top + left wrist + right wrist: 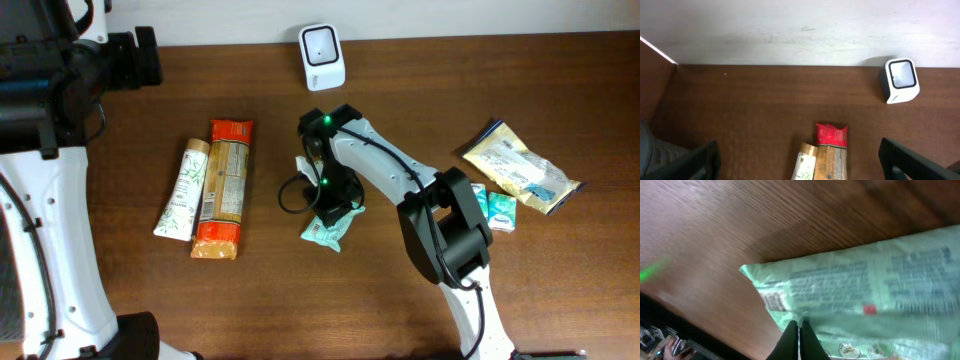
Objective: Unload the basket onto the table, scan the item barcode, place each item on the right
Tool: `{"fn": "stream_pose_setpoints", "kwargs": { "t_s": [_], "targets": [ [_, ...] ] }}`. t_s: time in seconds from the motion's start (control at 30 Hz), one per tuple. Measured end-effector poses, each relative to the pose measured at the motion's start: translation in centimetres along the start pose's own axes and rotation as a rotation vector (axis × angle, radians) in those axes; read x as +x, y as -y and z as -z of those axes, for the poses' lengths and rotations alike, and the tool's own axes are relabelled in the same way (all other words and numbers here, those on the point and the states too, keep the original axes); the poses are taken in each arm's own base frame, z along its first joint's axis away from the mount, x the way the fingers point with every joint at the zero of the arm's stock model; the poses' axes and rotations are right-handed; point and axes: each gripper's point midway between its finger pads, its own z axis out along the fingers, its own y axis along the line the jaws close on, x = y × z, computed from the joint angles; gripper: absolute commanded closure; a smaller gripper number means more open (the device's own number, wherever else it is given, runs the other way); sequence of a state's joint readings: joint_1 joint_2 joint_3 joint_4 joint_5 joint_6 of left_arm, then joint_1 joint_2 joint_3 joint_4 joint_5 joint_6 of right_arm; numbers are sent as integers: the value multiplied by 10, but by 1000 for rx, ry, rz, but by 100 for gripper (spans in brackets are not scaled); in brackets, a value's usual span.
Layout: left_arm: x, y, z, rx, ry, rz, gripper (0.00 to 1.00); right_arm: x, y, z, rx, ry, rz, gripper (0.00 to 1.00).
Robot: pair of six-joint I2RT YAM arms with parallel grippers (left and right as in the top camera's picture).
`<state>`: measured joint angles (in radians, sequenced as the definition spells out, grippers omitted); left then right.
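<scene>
The white barcode scanner [322, 55] stands at the table's back edge, and also shows in the left wrist view [900, 80]. A pale green printed packet [328, 231] lies on the table's middle. My right gripper [333, 205] reaches down onto it. In the right wrist view its black fingers [799, 330] are pressed together, pinching a crinkled edge of the green packet [865, 290]. My left gripper [800, 165] hovers open and empty high over the table's back left, its fingers far apart at the frame's bottom corners.
A red-and-brown food packet [222, 190] and a white tube [183, 190] lie side by side at the left. A yellowish bag [520, 165] and small teal packets [495, 208] lie at the right. A black cable [290, 196] loops beside the right gripper.
</scene>
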<state>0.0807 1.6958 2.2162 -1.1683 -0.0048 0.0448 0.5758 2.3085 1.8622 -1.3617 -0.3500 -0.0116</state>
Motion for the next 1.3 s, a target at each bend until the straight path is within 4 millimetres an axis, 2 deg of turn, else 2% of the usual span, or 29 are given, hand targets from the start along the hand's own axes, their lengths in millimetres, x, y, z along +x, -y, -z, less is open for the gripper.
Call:
{"fn": "stream_pose_setpoints", "kwargs": {
  "t_s": [0.1,0.17,0.2,0.23,0.27,0.4,0.53,0.6,0.67,0.73,0.77,0.8,0.87,0.93,0.97,1.1,1.17,1.27,1.3],
  "targets": [
    [0,0,0,0,0,0,1,-1,3,-9,-4,20,-25,91],
    [0,0,0,-1,0,0,1,-1,3,-11,-9,46,-45,75],
    [0,0,0,0,0,0,1,0,1,-11,-20,57,-57,64],
    [0,0,0,0,0,0,1,0,-1,-11,-32,62,-64,48],
    [0,0,0,-1,0,0,1,0,-5,-10,-51,64,-69,41],
    [0,0,0,0,0,0,1,0,-11,-8,-82,66,-84,41],
    [0,0,0,0,0,0,1,-2,-2,0,-16,47,-100,39],
    [0,0,0,0,0,0,1,-12,2,16,21,69,-90,34],
    [0,0,0,0,0,0,1,-28,5,45,37,145,-69,29],
    [0,0,0,0,0,0,1,-44,20,80,46,245,-69,27],
    [0,0,0,-1,0,0,1,-46,37,92,49,273,-88,27],
    [0,0,0,0,0,0,1,-44,57,98,51,280,-113,27],
    [0,0,0,0,0,0,1,-41,83,104,25,290,-111,26],
    [0,0,0,0,0,0,1,-35,103,99,-12,275,-103,26],
    [0,0,0,0,0,0,1,-33,106,92,-34,256,-93,26],
    [0,0,0,0,0,0,1,-24,94,50,-140,155,-14,26],
    [0,0,0,0,0,0,1,-19,89,35,-163,121,9,28],
    [0,0,0,-1,0,0,1,-14,84,19,-210,102,20,38],
    [0,0,0,0,0,0,1,-12,80,17,-234,101,18,44]
  ]
}}
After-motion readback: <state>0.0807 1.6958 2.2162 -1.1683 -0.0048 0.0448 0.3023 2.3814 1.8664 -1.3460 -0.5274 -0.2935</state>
